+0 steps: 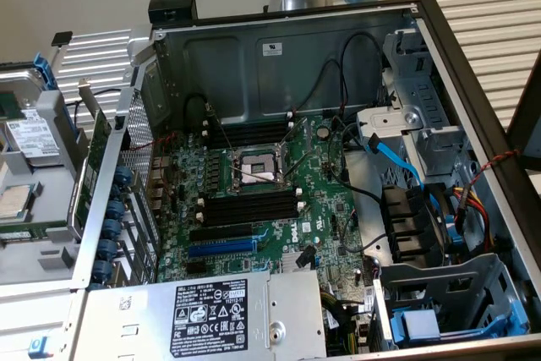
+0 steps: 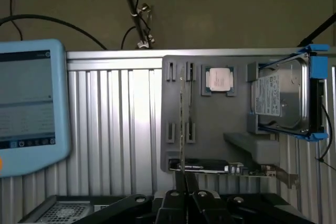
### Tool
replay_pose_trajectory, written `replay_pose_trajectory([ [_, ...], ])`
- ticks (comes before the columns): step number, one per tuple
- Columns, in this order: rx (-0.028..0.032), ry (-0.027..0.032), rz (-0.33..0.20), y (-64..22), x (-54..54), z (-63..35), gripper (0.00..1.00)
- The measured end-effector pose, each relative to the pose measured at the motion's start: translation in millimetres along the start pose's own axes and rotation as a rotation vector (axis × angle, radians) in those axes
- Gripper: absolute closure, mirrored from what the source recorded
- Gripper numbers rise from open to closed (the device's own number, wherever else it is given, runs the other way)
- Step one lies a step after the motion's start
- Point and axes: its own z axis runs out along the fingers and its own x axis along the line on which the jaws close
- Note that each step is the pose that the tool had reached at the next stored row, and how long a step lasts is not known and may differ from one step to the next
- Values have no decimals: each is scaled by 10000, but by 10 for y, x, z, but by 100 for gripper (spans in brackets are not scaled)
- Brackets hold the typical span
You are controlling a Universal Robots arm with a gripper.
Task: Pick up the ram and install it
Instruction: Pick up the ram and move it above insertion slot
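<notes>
- ram (image 2: 182,114): thin strip seen edge-on, pincer (image 2: 184,178) clenched on its end.
- grey tray (image 2: 220,121) holds cpu (image 2: 219,80), drive (image 2: 281,103), card (image 2: 202,166).
- case (image 1: 254,65), at tray's 3 o'clock in exterior view, holds motherboard (image 1: 325,200).

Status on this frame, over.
Gripper shut on the ram, seen edge-on. Grey parts tray behind it. Memory slots in the case bare; no obstruction seen.

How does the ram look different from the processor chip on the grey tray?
The ram is seen edge-on, a long thin strip; the processor chip shows a broad, square silver face. The ram is clamped in the shut gripper, in front of the grey tray; the processor chip lies flat in a pocket of that tray.
</notes>
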Motion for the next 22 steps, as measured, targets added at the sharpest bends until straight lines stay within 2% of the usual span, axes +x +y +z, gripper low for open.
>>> replay_pose_trajectory([
  [4, -4, -1, 0, -173, -9, -121, 88],
  [10, -11, -14, 0, -442, -23, -228, 88],
  [22, -27, -42, 0, -988, -47, -293, 88],
])
